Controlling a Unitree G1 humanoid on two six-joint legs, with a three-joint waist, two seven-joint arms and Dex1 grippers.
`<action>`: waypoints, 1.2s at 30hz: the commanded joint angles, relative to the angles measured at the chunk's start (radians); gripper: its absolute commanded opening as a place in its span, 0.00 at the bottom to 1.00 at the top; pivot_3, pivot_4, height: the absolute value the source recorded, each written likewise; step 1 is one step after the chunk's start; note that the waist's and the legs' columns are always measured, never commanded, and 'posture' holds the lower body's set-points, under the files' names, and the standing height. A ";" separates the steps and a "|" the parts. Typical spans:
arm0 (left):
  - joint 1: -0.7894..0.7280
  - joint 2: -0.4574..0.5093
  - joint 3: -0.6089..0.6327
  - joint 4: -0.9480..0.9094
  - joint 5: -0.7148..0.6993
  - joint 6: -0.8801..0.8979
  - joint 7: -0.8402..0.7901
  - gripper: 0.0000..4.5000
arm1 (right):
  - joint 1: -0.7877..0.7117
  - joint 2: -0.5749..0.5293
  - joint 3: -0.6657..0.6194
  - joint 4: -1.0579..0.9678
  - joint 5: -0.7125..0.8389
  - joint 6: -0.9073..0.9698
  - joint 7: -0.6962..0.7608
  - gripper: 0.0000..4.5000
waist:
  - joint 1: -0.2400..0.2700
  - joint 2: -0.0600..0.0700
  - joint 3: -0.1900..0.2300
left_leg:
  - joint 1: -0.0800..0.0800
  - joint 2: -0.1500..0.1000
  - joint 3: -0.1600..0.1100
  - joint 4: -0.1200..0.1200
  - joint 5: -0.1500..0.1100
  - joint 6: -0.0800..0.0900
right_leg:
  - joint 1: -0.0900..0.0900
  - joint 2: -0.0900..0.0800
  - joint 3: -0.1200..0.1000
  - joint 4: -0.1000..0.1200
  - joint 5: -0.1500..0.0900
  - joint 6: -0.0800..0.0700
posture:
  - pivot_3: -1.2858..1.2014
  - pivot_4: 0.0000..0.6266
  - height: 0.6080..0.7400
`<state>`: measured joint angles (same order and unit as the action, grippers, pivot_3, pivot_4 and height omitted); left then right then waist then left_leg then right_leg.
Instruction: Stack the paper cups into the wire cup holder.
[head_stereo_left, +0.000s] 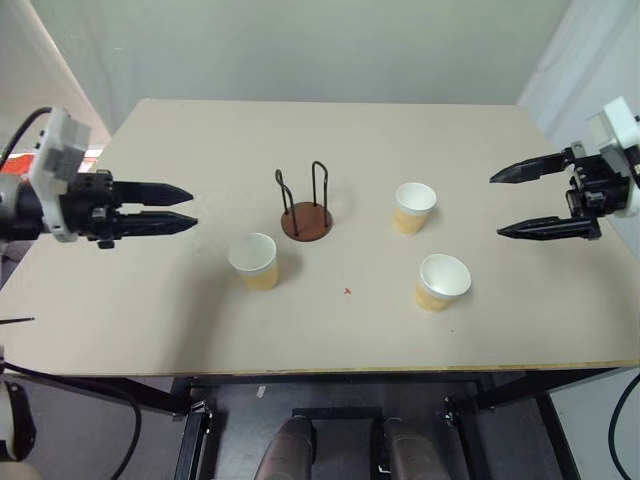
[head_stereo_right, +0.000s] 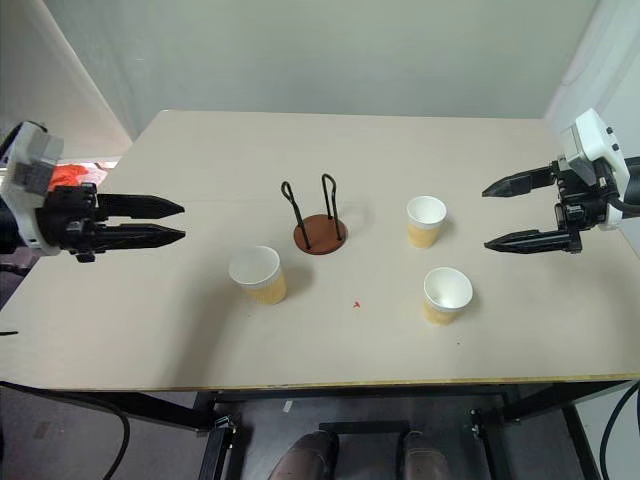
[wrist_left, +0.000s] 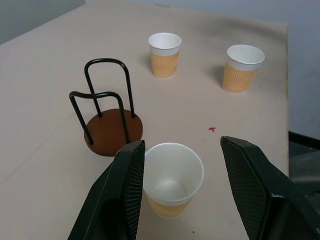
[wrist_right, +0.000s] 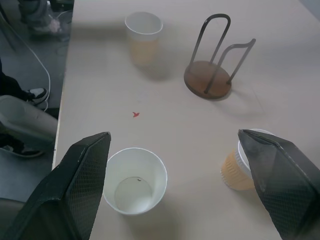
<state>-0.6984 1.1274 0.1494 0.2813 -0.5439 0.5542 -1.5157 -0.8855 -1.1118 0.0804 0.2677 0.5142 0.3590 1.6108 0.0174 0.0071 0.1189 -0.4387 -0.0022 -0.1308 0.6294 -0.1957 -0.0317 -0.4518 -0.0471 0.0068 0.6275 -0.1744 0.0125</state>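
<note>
Nothing stacked yet: wire cup holder (head_stereo_left: 307, 213) empty near mid-tabletop (head_stereo_left: 180, 330), all three paper cups upright and separate. One cup (head_stereo_left: 254, 260) just beside the holder on the left gripper's side; a second cup (head_stereo_left: 413, 207) and a third cup (head_stereo_left: 441, 281) well apart on the right. Left gripper (head_stereo_left: 187, 207) raised over the left edge, jaws slightly apart, empty. Right gripper (head_stereo_left: 503, 204) over the right edge, jaws wide apart, empty. Plenty of bare room around every cup; none close to an edge.
</note>
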 joint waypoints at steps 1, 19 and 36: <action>-0.040 -0.005 0.007 0.000 0.013 -0.015 0.016 0.58 | 0.000 -0.008 -0.061 -0.043 0.004 0.016 -0.003 0.97 | 0.000 0.000 0.000 | 0.000 0.000 0.000 0.000 0.000 0.000 | 0.000 0.000 0.000 0.000 0.000 0.000 | 0.52 0.24 1.00; -0.236 -0.308 -0.167 0.224 0.259 -0.117 0.274 0.58 | 0.061 -0.017 -0.143 -0.217 0.015 0.100 -0.073 0.97 | 0.011 0.000 0.000 | 0.001 -0.001 0.000 0.003 0.002 0.003 | 0.004 -0.001 -0.001 -0.001 0.003 0.005 | 0.52 0.24 1.00; -0.453 -0.614 -0.218 0.662 0.430 -0.361 0.472 0.58 | 0.185 -0.042 -0.226 -0.325 0.016 0.149 -0.157 0.97 | 0.020 -0.001 0.000 | -0.002 -0.002 0.002 0.016 0.002 0.007 | 0.008 0.000 0.001 -0.005 0.010 0.018 | 0.52 0.24 1.00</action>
<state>-1.1157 0.5133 -0.0905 0.9317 -0.1202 0.2227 -1.0448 -0.6982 -1.1356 -0.0988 -0.0301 0.5164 0.5089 1.4687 0.0378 0.0064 0.1191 -0.4408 -0.0045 -0.1282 0.6457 -0.1941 -0.0241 -0.4430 -0.0472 0.0085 0.6216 -0.1641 0.0316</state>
